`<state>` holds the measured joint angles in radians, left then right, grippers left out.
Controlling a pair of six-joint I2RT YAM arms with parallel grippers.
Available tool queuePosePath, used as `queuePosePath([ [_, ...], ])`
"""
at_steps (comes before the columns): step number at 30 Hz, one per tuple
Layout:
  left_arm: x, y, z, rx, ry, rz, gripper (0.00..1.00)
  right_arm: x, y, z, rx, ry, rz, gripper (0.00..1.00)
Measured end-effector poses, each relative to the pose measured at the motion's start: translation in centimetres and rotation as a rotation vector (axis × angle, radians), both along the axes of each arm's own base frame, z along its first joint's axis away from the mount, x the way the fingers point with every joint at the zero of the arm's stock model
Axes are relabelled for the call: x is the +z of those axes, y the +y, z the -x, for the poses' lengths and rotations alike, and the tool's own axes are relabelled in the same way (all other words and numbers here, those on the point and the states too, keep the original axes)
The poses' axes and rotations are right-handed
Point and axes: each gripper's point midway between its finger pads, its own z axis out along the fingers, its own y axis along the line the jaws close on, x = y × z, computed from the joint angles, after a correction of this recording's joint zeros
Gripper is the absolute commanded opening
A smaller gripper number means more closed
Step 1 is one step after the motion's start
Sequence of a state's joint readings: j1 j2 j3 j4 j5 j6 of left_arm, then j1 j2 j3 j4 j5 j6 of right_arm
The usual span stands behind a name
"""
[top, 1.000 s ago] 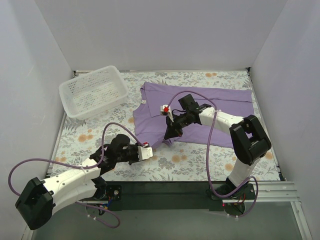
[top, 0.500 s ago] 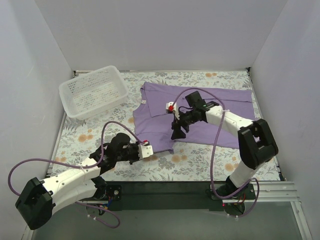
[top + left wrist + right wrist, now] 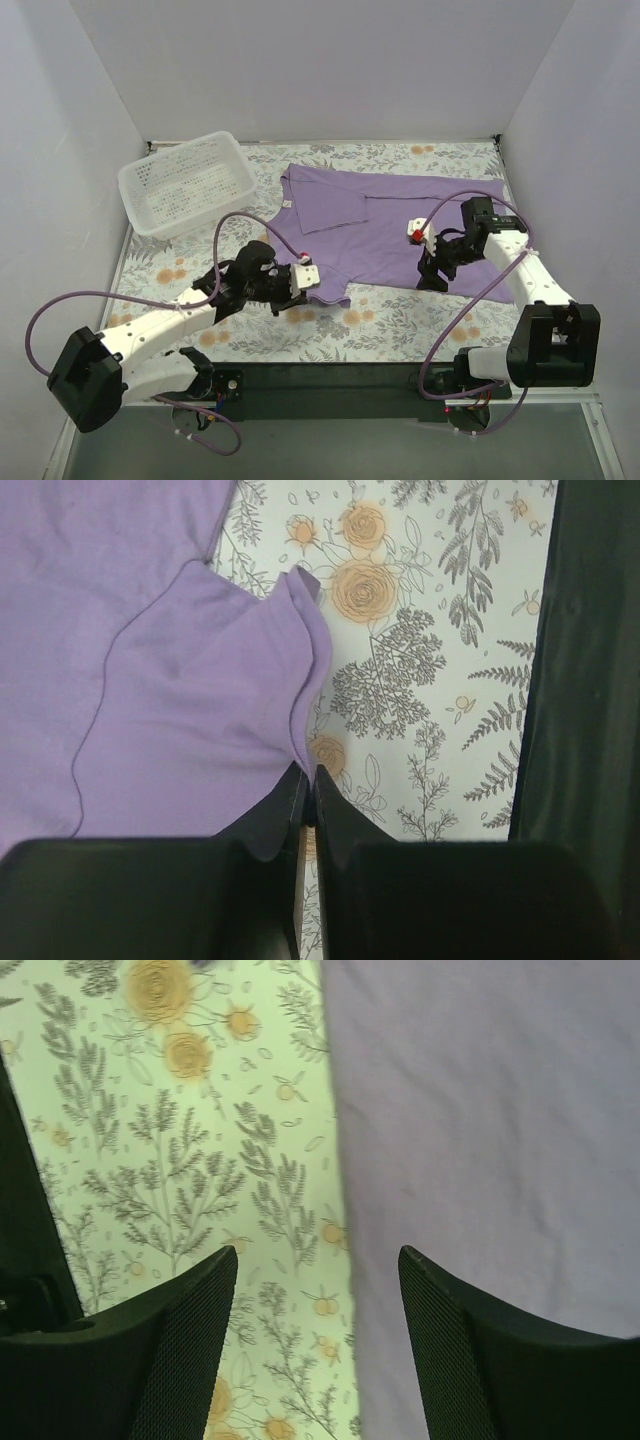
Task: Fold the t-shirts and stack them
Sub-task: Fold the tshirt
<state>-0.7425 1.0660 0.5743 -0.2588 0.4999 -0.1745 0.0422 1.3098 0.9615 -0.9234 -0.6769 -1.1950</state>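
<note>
Floral cloth covers the bench (image 3: 400, 325), with plain white walls around it. A lavender t-shirt (image 3: 380, 210) lies spread at centre frame, right of the white basket (image 3: 128, 190). The left pincer (image 3: 308, 792) is clamped on the shirt's lower-left corner. The right pincer (image 3: 318, 1260) hangs open over the lower-right edge. For a clean fold, the right should probably pinch that edge squarely before both lift together, fabric taut.

1 white perforated basket (image 3: 187, 183) (far left), floral cloth (image 3: 380, 320) beneath.

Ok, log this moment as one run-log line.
left gripper: shut on lavender-purple cotton t-shirt, near-left corner | right gripper: open over shirt's near edge | white perforated plastic basket: far left, untouched
</note>
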Motion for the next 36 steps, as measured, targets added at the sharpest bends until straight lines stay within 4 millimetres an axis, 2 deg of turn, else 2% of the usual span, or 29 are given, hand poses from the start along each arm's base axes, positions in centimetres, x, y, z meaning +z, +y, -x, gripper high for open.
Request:
queuePosePath([
  [3,0.8,-0.3,-1.1,0.028,0.043,0.004,0.00,-0.8,0.4,2.1,0.044,0.061,-0.017,0.71],
  [8,2.7,-0.4,-3.1,0.061,0.084,0.041,0.00,-0.7,0.5,2.3,0.064,0.054,-0.020,0.71],
  [14,3.1,0.4,-3.5,0.071,0.125,0.070,0.00,-0.4,1.1,2.6,0.086,0.044,-0.052,0.69],
  [17,3.1,0.6,-3.6,0.075,0.140,0.080,0.00,-0.4,3.4,3.7,0.147,0.086,-0.104,0.68],
  [22,3.2,0.7,-3.7,0.073,0.165,0.090,0.00,-0.8,10.1,5.4,0.276,0.135,-0.133,0.70],
  [26,3.0,0.8,-3.8,0.077,0.183,0.090,0.00,-0.8,15.8,5.7,0.321,0.059,-0.120,0.70],
  [29,2.9,0.9,-3.8,0.083,0.189,0.090,0.00,-0.9,19.1,5.9,0.295,0.015,-0.122,0.70],
  [32,3.0,1.0,-3.9,0.084,0.192,0.093,0.00,-2.0,20.1,5.9,0.233,0.005,-0.116,0.69],
  [36,3.0,1.0,-3.8,0.082,0.193,0.096,0.00,-3.8,19.8,6.2,0.150,0.030,-0.099,0.64],
])
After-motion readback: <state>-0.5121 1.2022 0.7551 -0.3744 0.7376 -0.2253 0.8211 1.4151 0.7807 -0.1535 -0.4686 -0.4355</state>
